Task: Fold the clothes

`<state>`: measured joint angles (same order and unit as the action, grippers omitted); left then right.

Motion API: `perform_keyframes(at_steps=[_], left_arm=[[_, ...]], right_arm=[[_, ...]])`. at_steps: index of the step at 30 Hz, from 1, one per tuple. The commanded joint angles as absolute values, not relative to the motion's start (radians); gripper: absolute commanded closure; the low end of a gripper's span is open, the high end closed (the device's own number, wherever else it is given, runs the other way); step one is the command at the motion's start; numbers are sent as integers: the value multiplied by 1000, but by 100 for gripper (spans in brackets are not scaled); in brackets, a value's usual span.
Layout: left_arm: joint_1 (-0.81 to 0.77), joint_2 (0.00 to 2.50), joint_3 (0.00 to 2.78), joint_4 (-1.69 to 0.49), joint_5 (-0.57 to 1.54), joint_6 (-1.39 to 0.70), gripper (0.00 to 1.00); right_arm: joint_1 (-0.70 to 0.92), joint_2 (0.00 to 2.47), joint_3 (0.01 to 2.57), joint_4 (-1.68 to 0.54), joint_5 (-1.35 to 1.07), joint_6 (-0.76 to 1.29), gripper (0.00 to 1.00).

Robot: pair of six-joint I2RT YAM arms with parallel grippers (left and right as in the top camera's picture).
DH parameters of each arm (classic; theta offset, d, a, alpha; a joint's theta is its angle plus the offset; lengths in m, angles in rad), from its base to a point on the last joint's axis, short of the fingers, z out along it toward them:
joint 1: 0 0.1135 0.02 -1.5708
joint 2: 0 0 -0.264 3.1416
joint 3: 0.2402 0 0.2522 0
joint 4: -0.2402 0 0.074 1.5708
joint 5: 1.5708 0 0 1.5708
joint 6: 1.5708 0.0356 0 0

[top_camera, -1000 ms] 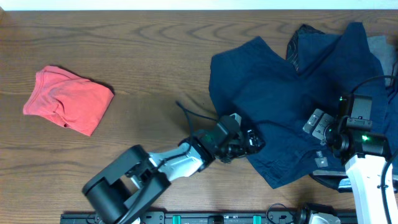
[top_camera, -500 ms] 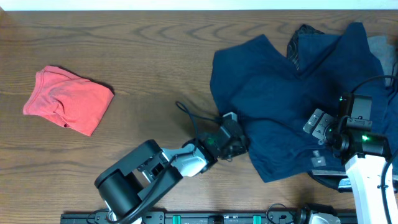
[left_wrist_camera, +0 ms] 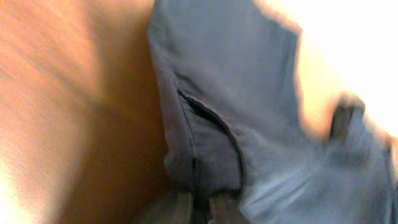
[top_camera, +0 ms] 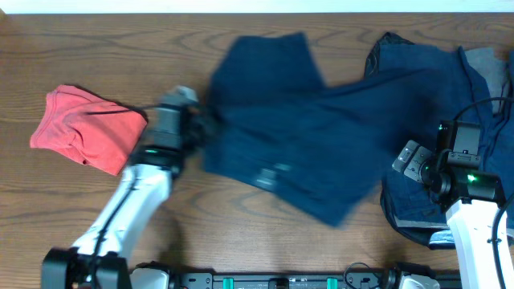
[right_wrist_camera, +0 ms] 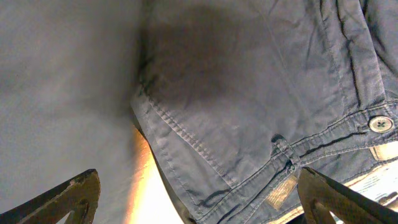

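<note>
From overhead, the left gripper [top_camera: 201, 127] holds a blue garment [top_camera: 297, 152] stretched across mid-frame, not yet folded. A red shirt [top_camera: 84, 128] sits folded at the left. In the blurred left wrist view, the jaws are clamped on the garment's edge. In the right wrist view, the right gripper [right_wrist_camera: 196, 180] is spread wide over the waiting pile [right_wrist_camera: 249, 93].

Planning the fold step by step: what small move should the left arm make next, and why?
Probably lower the left gripper and lay the held edge flat on the table. It pinches the navy garment by its edge, the cloth lies stretched across the table's middle, and the red shirt sits close beside the gripper, so pulling further left would likely crowd it.
</note>
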<state>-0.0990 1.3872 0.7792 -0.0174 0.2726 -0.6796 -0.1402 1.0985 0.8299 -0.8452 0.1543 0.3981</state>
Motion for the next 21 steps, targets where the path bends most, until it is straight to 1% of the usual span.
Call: perform_keyframes(at_steps=[1,2,5,7,9,11,14,16,21], left_arm=[[25,1372,801,-7,266,-630,6],[52,1374,801,-18,297,-630,2],[81,1375,801,-99,464,-629,2],[70,1375,801,-200,587,-629,2],[45,1375,801,-327,649,-629,2],[-4,1375,799,-503,654,-628,2],[-92,1378,770,-619,646,-629,2],[-159,1379,738,-624,618,-641,2],[-295,1379,671,-592,408,-843,2]], right_arm=[[-149,1093,837,-846,169,392,1],[-149,1093,837,-846,168,392,1],[-149,1093,837,-846,168,392,1],[-149,1093,837,-846,168,392,1],[-149,1093,837,-846,168,392,1],[-149,1093,837,-846,168,392,1],[-149,1093,837,-846,168,392,1],[-149,1093,837,-846,168,392,1],[-149,1093,837,-853,168,388,1]])
